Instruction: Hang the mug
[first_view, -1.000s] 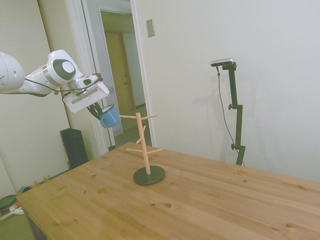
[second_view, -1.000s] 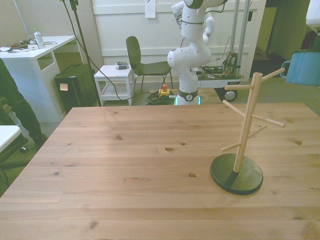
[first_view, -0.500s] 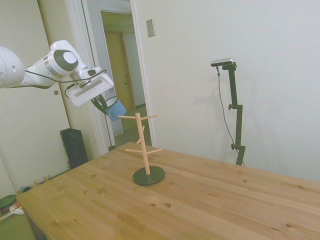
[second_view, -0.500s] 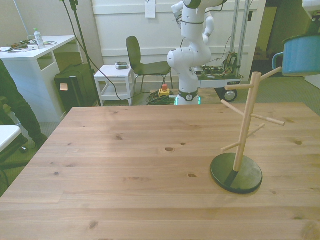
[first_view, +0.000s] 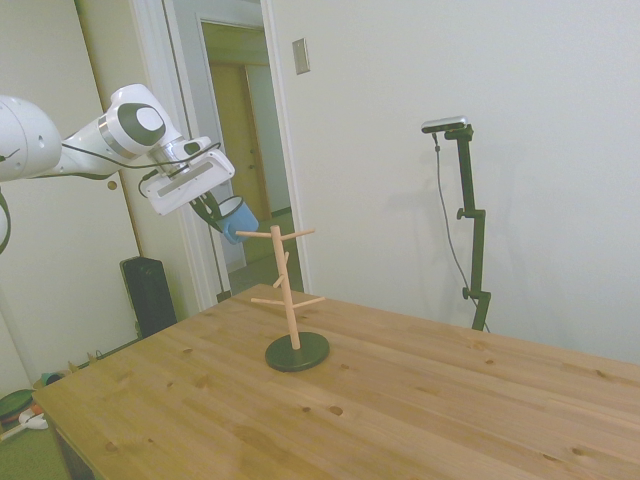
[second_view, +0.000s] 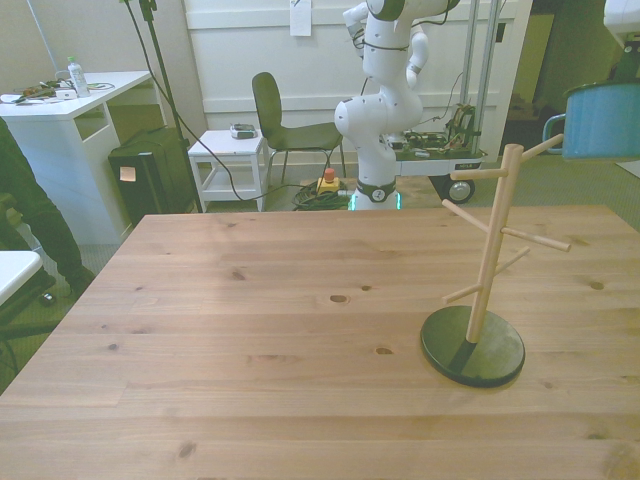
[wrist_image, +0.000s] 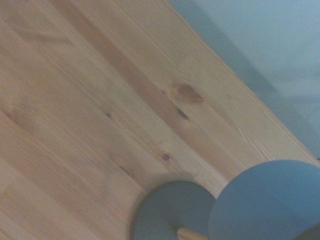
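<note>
Nearest in the side view lies the wooden table (first_view: 380, 400), bare but for the peg stand (first_view: 289, 295), whose dark round base (first_view: 297, 351) keeps it upright. From the stand's top, at about ten o'clock and just beside an upper peg (first_view: 255, 235), the mug (first_view: 238, 221) hangs in the air, tilted, probably so its loop handle (second_view: 553, 127) can meet a peg tip. The gripper (first_view: 212, 211) is clamped on the mug's rim, holding it clear of the table. Farthest back stands an open doorway (first_view: 240, 130).
</note>
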